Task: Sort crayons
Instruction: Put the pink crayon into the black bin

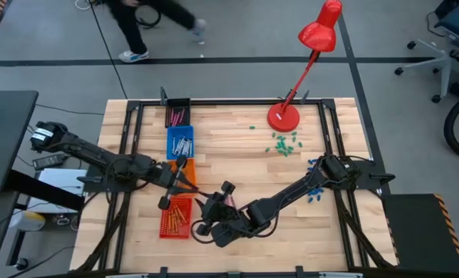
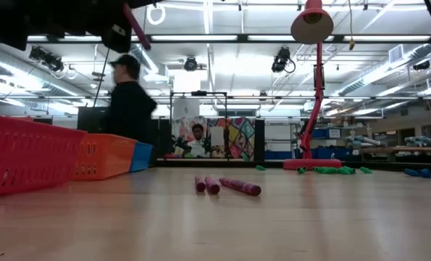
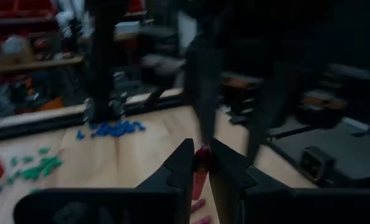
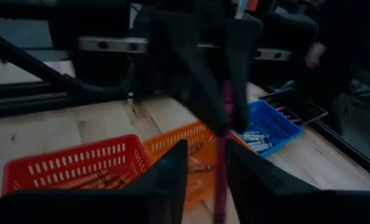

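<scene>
Item: one magenta-pink wax crayon (image 3: 200,167), a thin stick, held mid-air at lower centre of the high view, just right of the baskets.

Holder: left pincer (image 3: 198,160), fingers narrowed onto the crayon's upper end, so the stick hangs roughly upright. Right pincer (image 4: 204,163) sits immediately beside it, fingers parted either side of the same crayon (image 4: 221,155) and not pressing it; a hand-over from right to left is the likely step. The left arm is the carrier.

Destination, judged: black open tray (image 1: 177,112) with pink sticks at upper left of the table, beyond the blue tray (image 1: 180,142) of grey-silver crayons.

Obstructions: orange mesh basket (image 4: 191,149) and blue tray lie along that line; the right pincer stands close.

Remaining: three magenta crayons (image 2: 226,185) lie flat on the wooden table (image 1: 237,147).
</scene>
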`<state>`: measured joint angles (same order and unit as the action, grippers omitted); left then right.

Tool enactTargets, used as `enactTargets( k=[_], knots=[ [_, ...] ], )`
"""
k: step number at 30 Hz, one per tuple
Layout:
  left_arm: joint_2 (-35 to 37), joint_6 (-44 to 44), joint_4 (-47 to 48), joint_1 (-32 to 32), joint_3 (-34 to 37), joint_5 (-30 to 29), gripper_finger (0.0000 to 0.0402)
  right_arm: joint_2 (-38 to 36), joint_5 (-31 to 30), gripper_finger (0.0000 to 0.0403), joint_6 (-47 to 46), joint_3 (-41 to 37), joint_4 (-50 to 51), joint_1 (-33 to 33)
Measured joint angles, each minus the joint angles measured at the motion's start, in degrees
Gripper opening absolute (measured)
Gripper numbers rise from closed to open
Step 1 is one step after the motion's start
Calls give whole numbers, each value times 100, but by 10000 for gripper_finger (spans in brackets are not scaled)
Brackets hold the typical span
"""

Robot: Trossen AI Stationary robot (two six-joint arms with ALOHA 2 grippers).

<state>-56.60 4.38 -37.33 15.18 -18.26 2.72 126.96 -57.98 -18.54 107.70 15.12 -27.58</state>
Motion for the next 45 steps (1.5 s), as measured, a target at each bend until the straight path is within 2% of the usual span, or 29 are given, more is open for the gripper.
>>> enactTargets(
  k=[6,10,13,17,25,36,42,45],
  knots=[
    [72,-477,312,-566,0,-6,50,-18,4,148,-1006,1,1150,0],
    [264,-791,738,-1045,-3,-4,50,-37,28,149,-2227,2,2362,12],
    [441,-1054,1400,-1522,-167,-4,51,-37,260,149,-3115,2,3146,14],
    [503,-1299,2090,-2237,-504,-6,51,-37,526,149,-3881,-13,3821,14],
    [482,-1337,3161,-3714,-840,-8,52,-35,551,149,-4339,-454,3724,-127],
    [443,-1326,3568,-5782,-869,-251,52,-33,364,149,-4321,-789,3204,-172],
    [-74,-1136,3492,-6699,-872,-237,52,-33,364,148,-4134,-872,2945,-171],
    [-525,-1128,3429,-6958,-872,25,52,-33,363,148,-4130,-872,2937,-170]
  ],
)
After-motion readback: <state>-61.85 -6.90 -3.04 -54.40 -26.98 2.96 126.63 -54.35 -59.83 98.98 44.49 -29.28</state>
